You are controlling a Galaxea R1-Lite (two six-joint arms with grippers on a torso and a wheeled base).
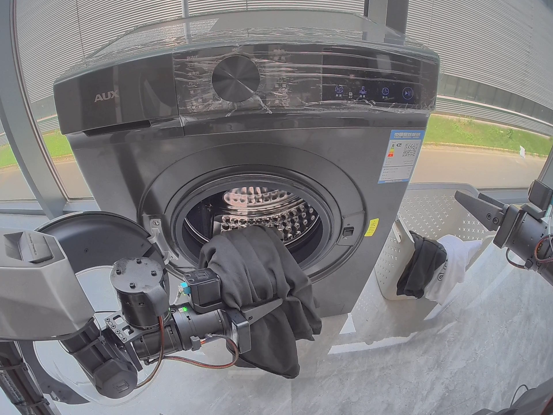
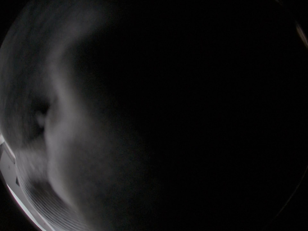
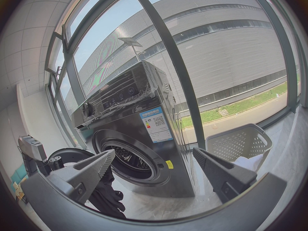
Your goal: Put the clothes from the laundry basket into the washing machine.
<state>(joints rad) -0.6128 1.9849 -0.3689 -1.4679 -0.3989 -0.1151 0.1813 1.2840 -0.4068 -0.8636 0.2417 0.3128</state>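
Left gripper (image 1: 265,311): closed on the black cloth garment (image 1: 259,272), just in front of the lower lip of the door opening. One finger lies across the front of the fabric. The other is hidden behind it.

The garment's upper end rests over the opening's lower rim, at the edge of the perforated steel drum (image 1: 271,208). The rest hangs down the front of the dark grey front-loading washing machine (image 1: 276,145) towards the floor. In the left wrist view, dark fabric (image 2: 80,129) lies close against the camera.

The round machine door (image 1: 92,237) stands swung open on the robot's left.

Right gripper (image 3: 153,153): jaws spread wide, holding nothing and touching nothing. It hangs in the air above and beside the white perforated plastic laundry basket (image 1: 426,208).

The basket stands against the machine's right side. A second black garment (image 1: 423,263) and a white garment (image 1: 458,260) hang over its near rim.
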